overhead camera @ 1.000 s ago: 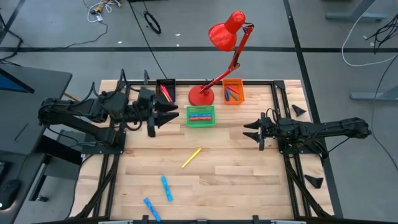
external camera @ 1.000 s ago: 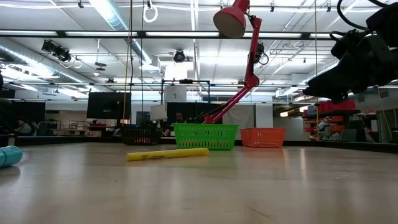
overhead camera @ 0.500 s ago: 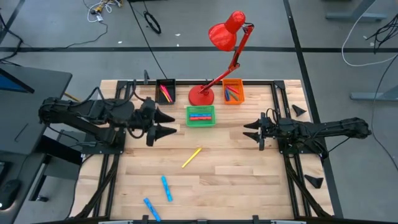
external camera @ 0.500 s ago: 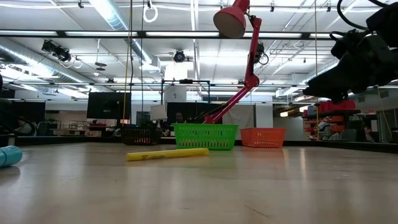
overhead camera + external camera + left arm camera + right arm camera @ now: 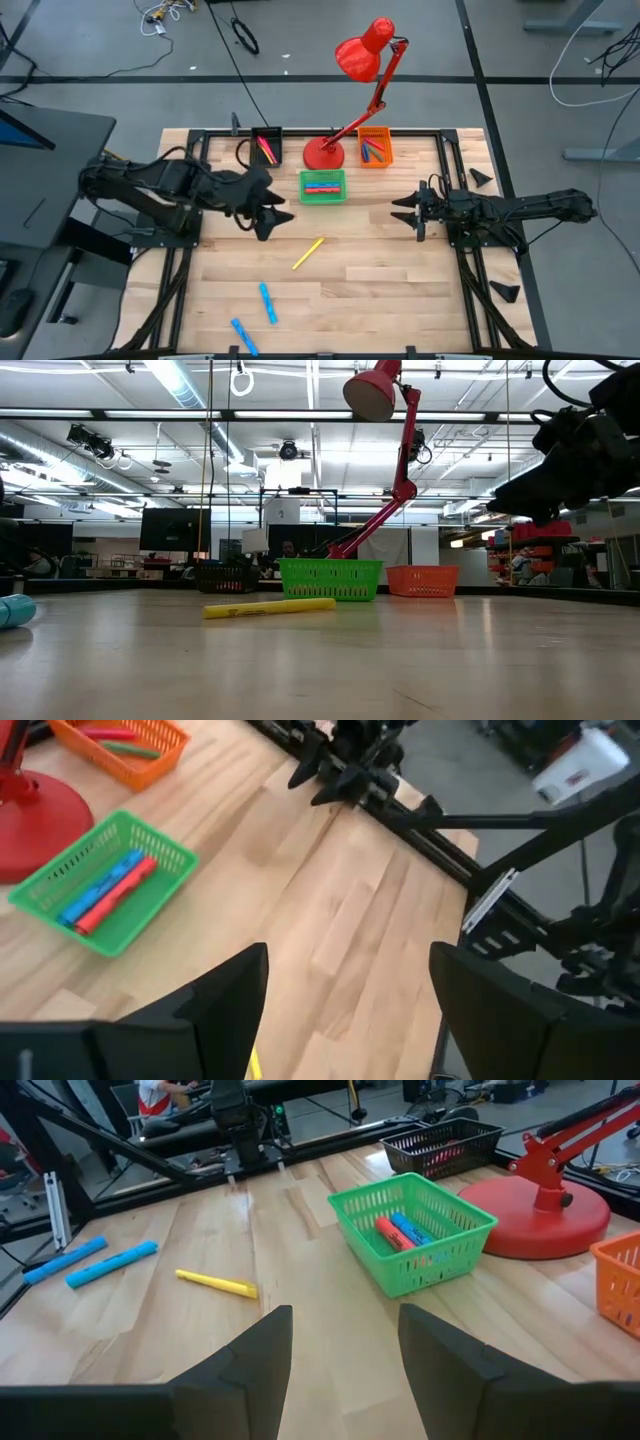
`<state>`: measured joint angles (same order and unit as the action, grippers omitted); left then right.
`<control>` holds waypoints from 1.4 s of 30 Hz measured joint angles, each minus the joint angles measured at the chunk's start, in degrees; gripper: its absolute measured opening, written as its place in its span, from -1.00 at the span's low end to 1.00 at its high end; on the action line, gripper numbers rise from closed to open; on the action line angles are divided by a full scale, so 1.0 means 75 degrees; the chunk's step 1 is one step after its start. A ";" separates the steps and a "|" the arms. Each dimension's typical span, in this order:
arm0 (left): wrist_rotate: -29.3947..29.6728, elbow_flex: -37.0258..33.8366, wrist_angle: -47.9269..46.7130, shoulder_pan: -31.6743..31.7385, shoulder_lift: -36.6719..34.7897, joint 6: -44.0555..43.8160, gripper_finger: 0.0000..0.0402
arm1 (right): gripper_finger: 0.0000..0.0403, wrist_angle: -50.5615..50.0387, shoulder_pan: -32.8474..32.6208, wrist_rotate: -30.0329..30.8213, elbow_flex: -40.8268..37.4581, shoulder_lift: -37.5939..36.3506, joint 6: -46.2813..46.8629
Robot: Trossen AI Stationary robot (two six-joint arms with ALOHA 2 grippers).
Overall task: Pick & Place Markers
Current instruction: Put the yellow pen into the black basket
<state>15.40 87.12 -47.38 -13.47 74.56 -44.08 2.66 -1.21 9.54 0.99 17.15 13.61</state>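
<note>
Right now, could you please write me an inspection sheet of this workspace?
Surface: wooden table, bare planks across the middle.
Job's things: yellow marker and two blue markers loose; others lie in the green bin, black bin and orange bin.
Clutter: red lamp at the far edge.
Grippers: left claw open, empty, above the table; right claw open, empty, waiting.
Cables: black and white leads on the floor.
Surroundings: monitors, shelving, a seated person.
</note>
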 joint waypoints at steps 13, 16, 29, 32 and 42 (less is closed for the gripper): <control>-0.0472 0.3370 -0.3385 0.0368 0.2525 -0.1737 0.39 | -0.08 0.0044 0.0001 0.0000 0.0002 0.0000 0.0000; -0.0810 0.3878 -0.3881 0.0407 0.3032 -0.2010 0.39 | -0.08 0.0044 0.0000 0.0000 0.0000 0.0000 0.0000; -0.1954 0.3352 -0.4883 0.0430 0.4318 -0.2977 0.39 | -0.08 0.0064 0.0000 0.0000 0.0001 0.0003 -0.0002; -0.2169 0.2913 -0.4625 0.0425 0.4313 -0.2977 0.39 | -0.08 0.0103 0.0002 0.0000 0.0003 0.0003 0.0000; -0.2583 0.1041 -0.2057 0.0395 0.4318 -0.2842 0.39 | -0.08 0.0160 0.0001 -0.0003 0.0003 0.0003 0.0000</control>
<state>-3.98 94.93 -62.81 -10.50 106.95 -65.39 3.86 -1.20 9.52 1.02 17.17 13.61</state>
